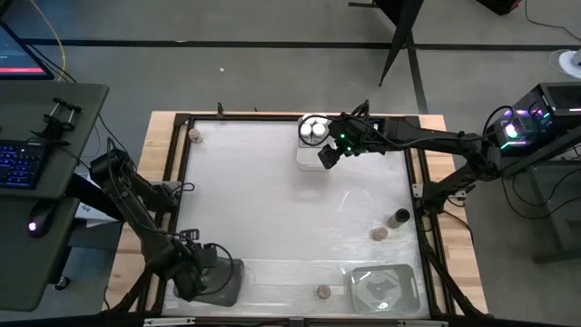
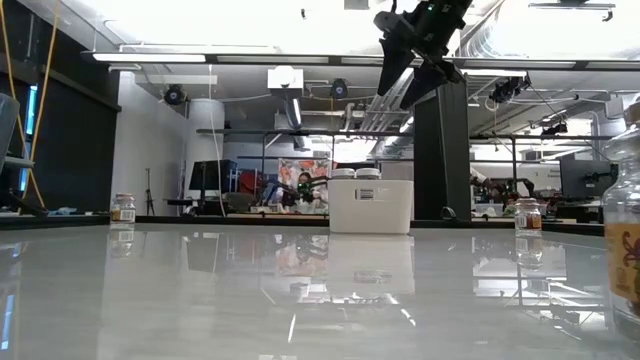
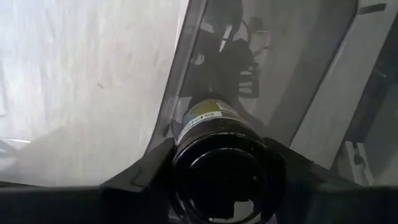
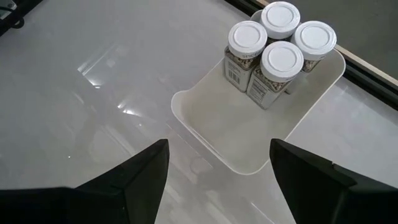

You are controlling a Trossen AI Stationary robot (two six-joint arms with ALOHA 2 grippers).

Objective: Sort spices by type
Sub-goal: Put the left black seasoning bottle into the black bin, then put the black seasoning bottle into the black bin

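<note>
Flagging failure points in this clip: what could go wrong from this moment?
1. The left end effector holds a black-topped jar over the grey tray; a tilted release could tip it.
2. The right end effector, open above the white tray, could clip the four white-topped jars if it drops.

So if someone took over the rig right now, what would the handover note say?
Left gripper: over the grey tray at the near-left corner, black-topped jar between its fingers.
Right gripper: open, empty, above the white tray.
Done: four white-topped jars grouped in the white tray.
Left: loose jars at the far-left corner, near right edge and front; clear tray contents unclear.
</note>
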